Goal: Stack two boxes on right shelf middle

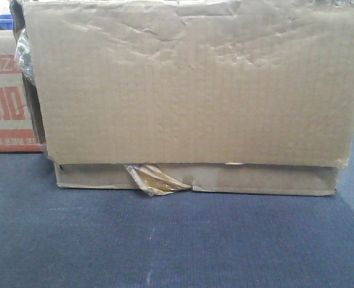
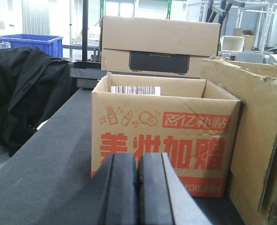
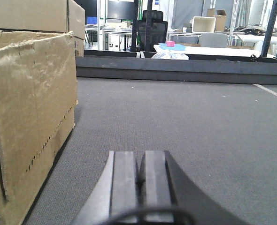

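A plain box (image 1: 195, 90) fills the front view, standing on the dark table (image 1: 165, 246). A printed box (image 2: 162, 136), open-topped, sits just beside it at the centre of the left wrist view. A shelf is in sight. The left gripper (image 2: 137, 187) and right gripper (image 3: 141, 183), at bottom centre of their frames, have fingers pressed together and hold nothing. Tape (image 1: 153, 180) peels at the plain box's lower edge. Lifting looks not yet begun; the next move likely calls for both arms clamping a box's sides.

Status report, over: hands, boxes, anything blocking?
Left hand shut, empty; right hand shut, empty. Plain box and printed box side by side on the dark mat, unstacked. Nothing between left hand and printed box.
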Controlling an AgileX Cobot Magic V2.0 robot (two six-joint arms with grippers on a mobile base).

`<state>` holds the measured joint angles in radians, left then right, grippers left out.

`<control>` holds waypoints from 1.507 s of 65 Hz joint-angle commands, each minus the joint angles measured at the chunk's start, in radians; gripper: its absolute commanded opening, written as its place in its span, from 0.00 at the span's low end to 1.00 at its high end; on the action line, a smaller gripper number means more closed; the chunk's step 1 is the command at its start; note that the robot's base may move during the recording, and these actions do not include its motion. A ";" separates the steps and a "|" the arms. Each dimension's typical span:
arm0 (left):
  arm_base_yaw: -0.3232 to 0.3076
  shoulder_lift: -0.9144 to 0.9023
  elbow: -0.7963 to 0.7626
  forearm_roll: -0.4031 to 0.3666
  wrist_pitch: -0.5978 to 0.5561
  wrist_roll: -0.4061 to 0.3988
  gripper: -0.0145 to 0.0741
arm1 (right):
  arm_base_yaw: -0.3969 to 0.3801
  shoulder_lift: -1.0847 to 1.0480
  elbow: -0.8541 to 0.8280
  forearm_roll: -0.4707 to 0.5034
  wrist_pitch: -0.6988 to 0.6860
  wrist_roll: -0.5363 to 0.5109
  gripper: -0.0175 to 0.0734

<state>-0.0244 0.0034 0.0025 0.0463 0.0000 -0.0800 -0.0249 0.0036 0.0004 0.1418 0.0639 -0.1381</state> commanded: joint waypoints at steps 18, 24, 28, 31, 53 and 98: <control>0.002 -0.003 -0.003 -0.005 -0.019 -0.002 0.04 | -0.004 -0.004 0.000 -0.008 -0.020 -0.001 0.02; 0.002 -0.003 -0.003 -0.005 -0.019 -0.002 0.04 | -0.004 -0.004 0.000 -0.008 -0.020 -0.001 0.02; 0.002 -0.003 -0.003 -0.005 -0.026 -0.002 0.04 | -0.004 -0.004 0.000 -0.008 -0.020 -0.001 0.02; 0.002 -0.003 -0.003 -0.005 -0.026 -0.002 0.04 | -0.004 -0.004 0.000 -0.008 -0.020 -0.001 0.02; 0.002 -0.003 -0.003 -0.005 -0.045 -0.002 0.04 | -0.003 -0.004 0.000 -0.008 -0.074 -0.001 0.02; 0.002 0.203 -0.636 0.064 0.342 -0.002 0.05 | -0.003 0.169 -0.640 -0.008 0.291 -0.001 0.03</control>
<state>-0.0244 0.1316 -0.5364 0.1053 0.2207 -0.0800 -0.0249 0.0916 -0.5458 0.1418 0.2756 -0.1381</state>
